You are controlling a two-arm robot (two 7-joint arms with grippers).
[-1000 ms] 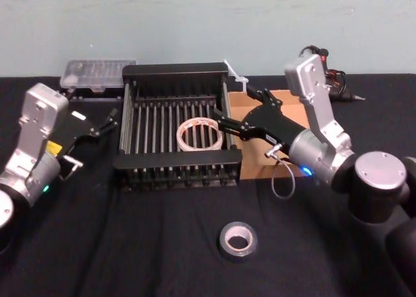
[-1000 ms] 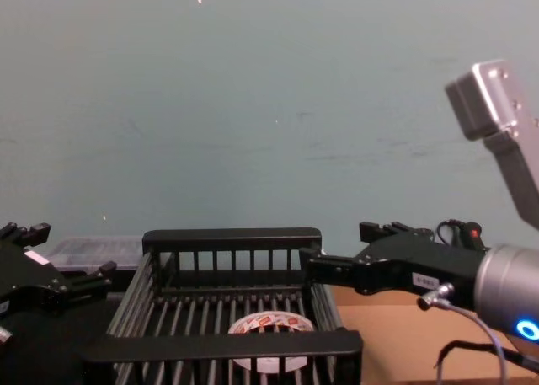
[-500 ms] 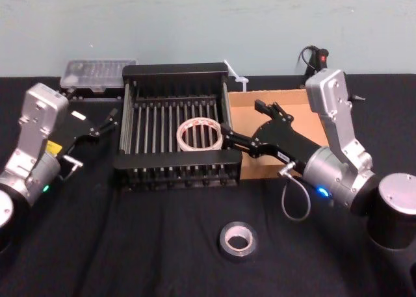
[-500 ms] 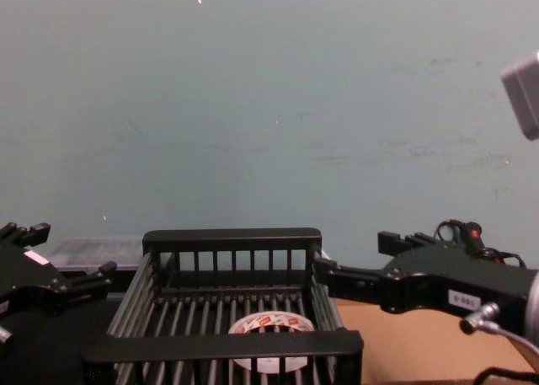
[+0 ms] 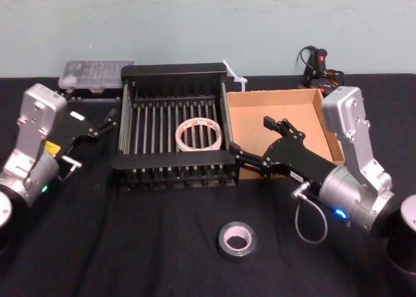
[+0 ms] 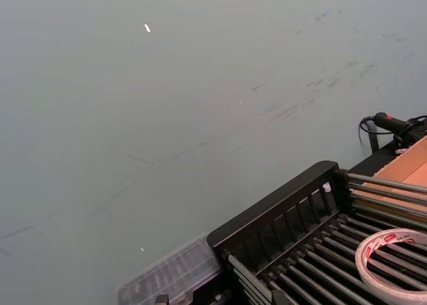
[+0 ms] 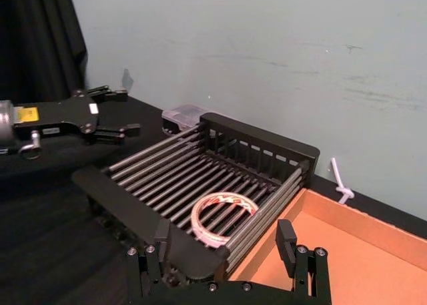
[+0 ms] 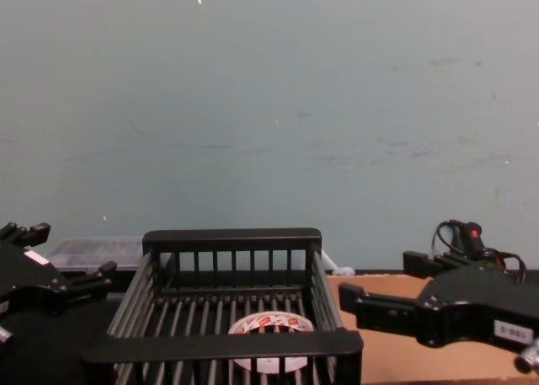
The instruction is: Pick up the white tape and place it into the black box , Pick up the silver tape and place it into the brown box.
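Note:
The white tape (image 5: 198, 134) (image 7: 223, 215) (image 8: 269, 323) (image 6: 393, 258) lies flat on the bars inside the black box (image 5: 172, 69) (image 7: 260, 135) (image 8: 232, 238). Alone on the black cloth in front sits the silver tape (image 5: 237, 240). To the right of the crate, touching it, is the brown box (image 5: 273, 95) (image 7: 360, 221), with nothing in it. My right gripper (image 5: 251, 138) (image 7: 223, 241) (image 8: 377, 277) hovers open and bare over the brown box's front left corner. At the crate's left side my left gripper (image 5: 107, 119) (image 8: 67, 250) stands open, holding nothing.
A clear plastic case (image 5: 97, 73) lies behind the crate at the back left. A white tie (image 5: 234, 76) sticks up at the crate's back right corner. A black tool with cables (image 5: 318, 60) sits behind the cardboard tray. Bare black cloth surrounds the grey roll.
My right gripper has drawn back from over the black box, rightward and toward me, to the brown box's front left corner. The white tape stayed in the crate. The left arm held still.

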